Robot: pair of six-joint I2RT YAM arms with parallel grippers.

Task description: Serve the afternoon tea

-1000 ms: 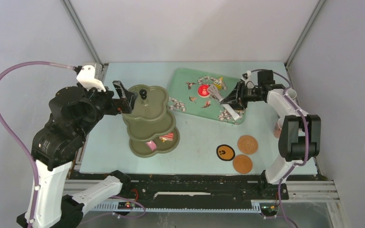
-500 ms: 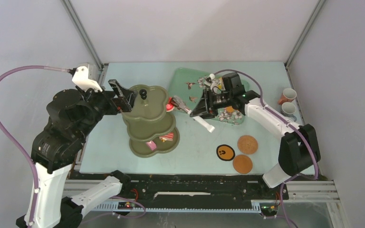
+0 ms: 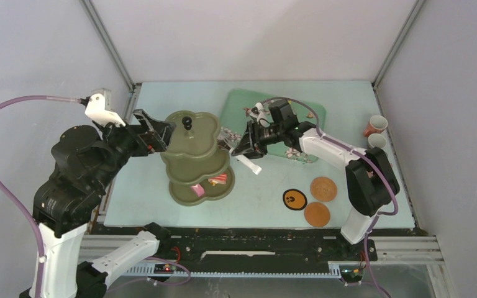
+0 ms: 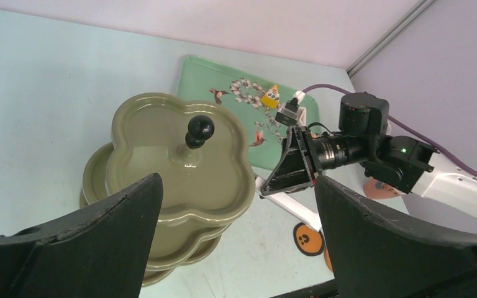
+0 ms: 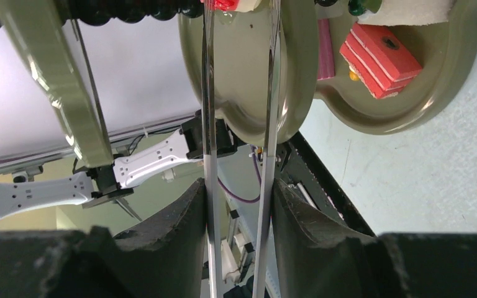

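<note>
Tongs (image 5: 206,112) clamped in my right hand (image 5: 239,202), red pastry (image 5: 227,4) at their tip.
Stand (image 5: 295,62) just ahead of it; my left hand (image 4: 237,183) gapes open beside top tier.

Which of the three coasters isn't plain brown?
The leftmost coaster, nearest the stand: orange with a black rim and face. The other two are brown.

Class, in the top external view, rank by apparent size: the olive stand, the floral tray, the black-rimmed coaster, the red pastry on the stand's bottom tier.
Olive stand and floral tray: about alike, tray partly hidden, so unranked.
Then black-rimmed coaster.
Smallest: red pastry.
</note>
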